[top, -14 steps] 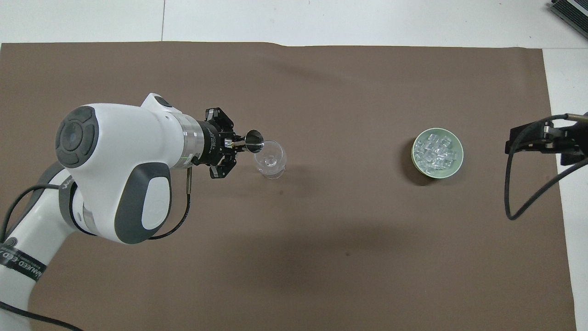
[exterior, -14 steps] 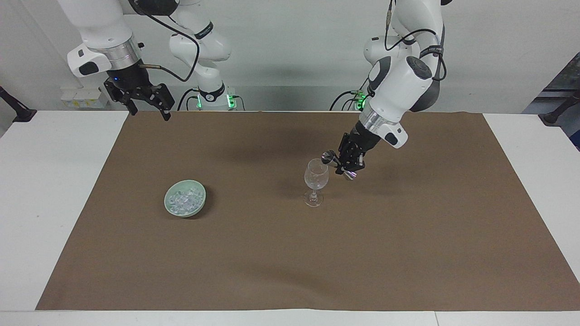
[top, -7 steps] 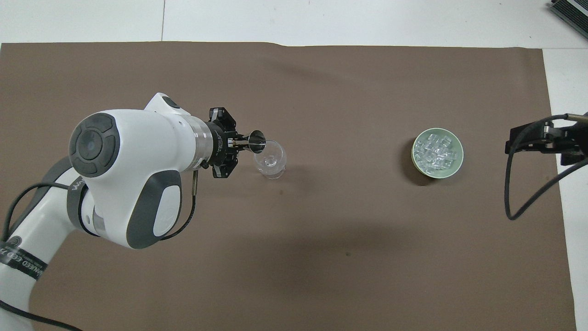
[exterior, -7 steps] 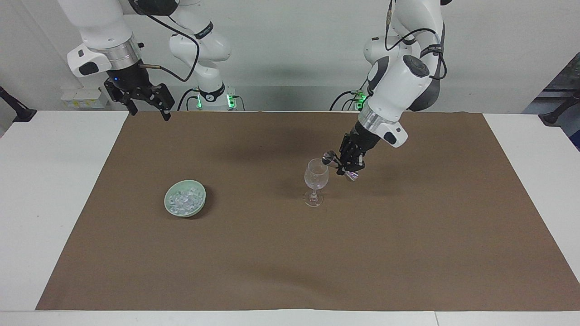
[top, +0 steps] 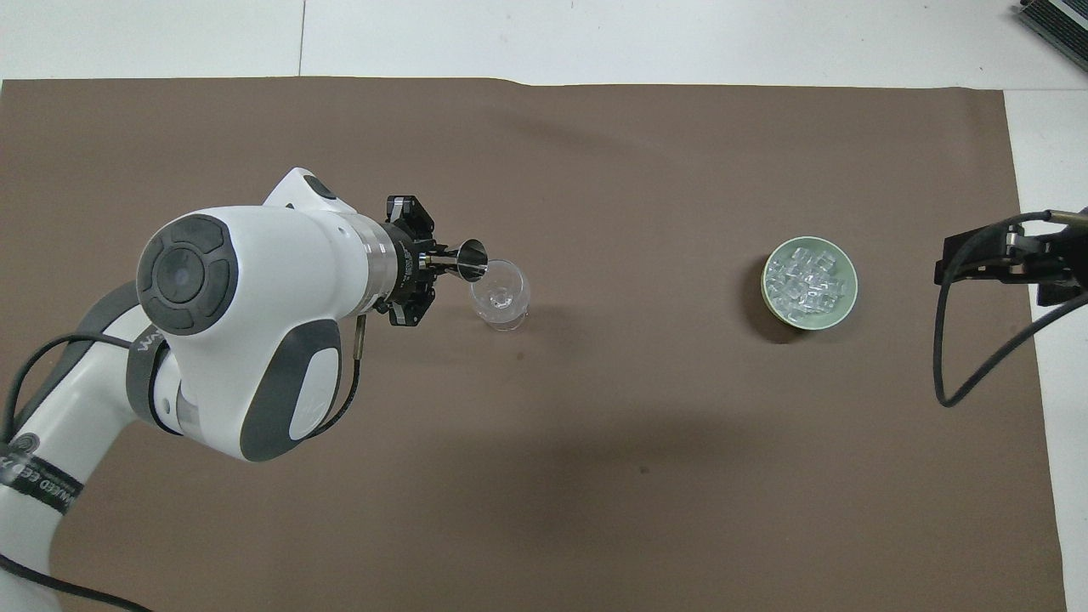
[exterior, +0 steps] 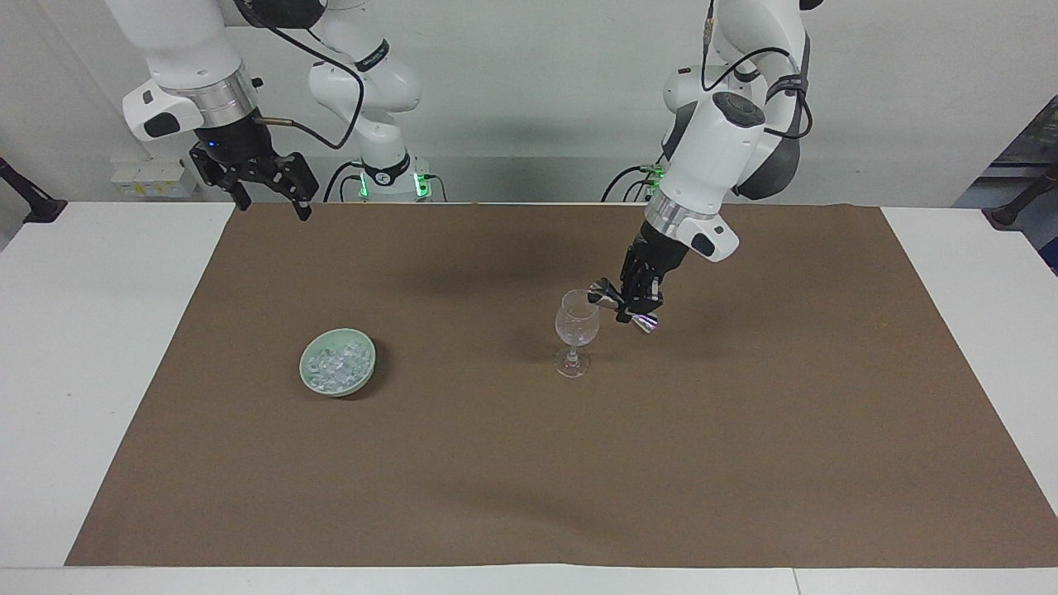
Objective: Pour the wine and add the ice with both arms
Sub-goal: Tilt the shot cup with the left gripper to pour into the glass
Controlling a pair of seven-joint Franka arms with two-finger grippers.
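A clear wine glass (exterior: 576,329) (top: 501,295) stands upright on the brown mat. My left gripper (exterior: 628,304) (top: 435,268) is shut on a small metal double-ended jigger (exterior: 616,302) (top: 469,260), tilted with one cup end at the glass's rim. The wine itself is too faint to make out. A pale green bowl (exterior: 337,362) (top: 808,281) with a heap of ice cubes (exterior: 334,364) (top: 805,279) sits toward the right arm's end. My right gripper (exterior: 264,183) (top: 1003,259) is open and empty, waiting up in the air over the mat's edge.
A brown mat (exterior: 529,463) (top: 595,476) covers most of the white table (exterior: 83,347). The arms' bases (exterior: 388,178) stand at the table's edge.
The left arm's wrist and elbow have shifted a little, raising the forearm; the jigger stays at the glass's rim, slightly more tilted. The right arm has not moved.
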